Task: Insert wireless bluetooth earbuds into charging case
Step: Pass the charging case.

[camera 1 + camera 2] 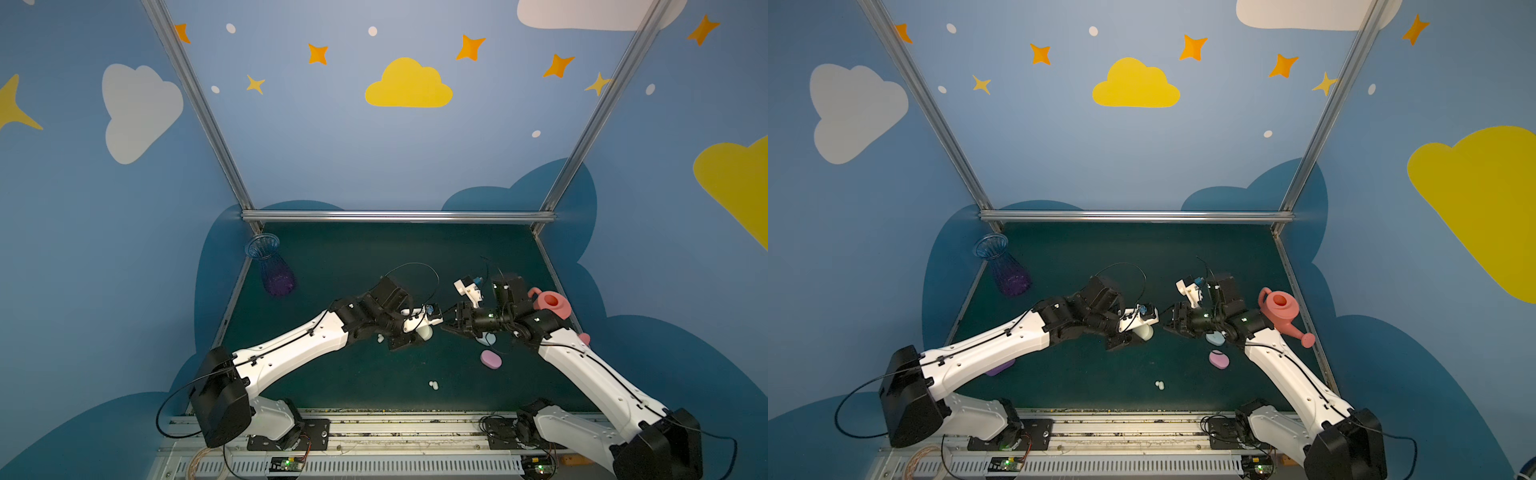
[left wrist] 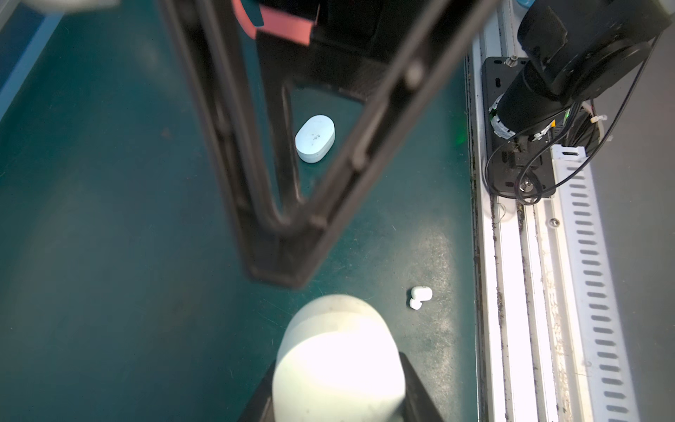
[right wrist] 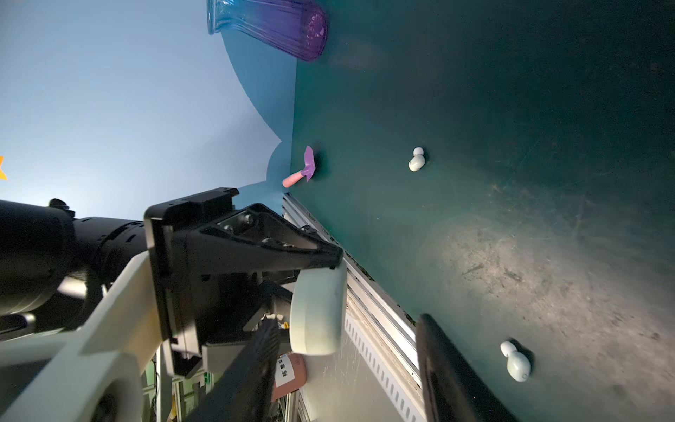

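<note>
Left gripper [image 1: 417, 336]: clamped on a pale whitish case [image 2: 338, 361] and holding it up off the mat near the middle of the table. The case looks closed.
Right gripper [image 1: 449, 325]: jaws stand apart with nothing between them. The tips point at the left gripper, close to the held case; I cannot tell whether they touch it.
One earbud [image 1: 433, 385]: a single white bud lies on the green mat [image 1: 353, 386], toward the front edge between the two arms, and not in any case.
Other earbud [image 1: 380, 338]: on the mat just beside the left arm's wrist, well apart from the first.
Blue case [image 2: 315, 138]: closed, lying flat on the mat under the right arm's wrist.
Pink case [image 1: 491, 359]: closed, on the mat near the blue case, a little nearer the front.
Watering can [image 1: 550, 303]: pink, at the right edge of the mat behind the right arm.
Vase [image 1: 270, 266]: blue fading to purple, standing in the far left corner.
Toy shovel [image 3: 305, 168]: purple blade and pink handle, at the left edge of the mat.
</note>
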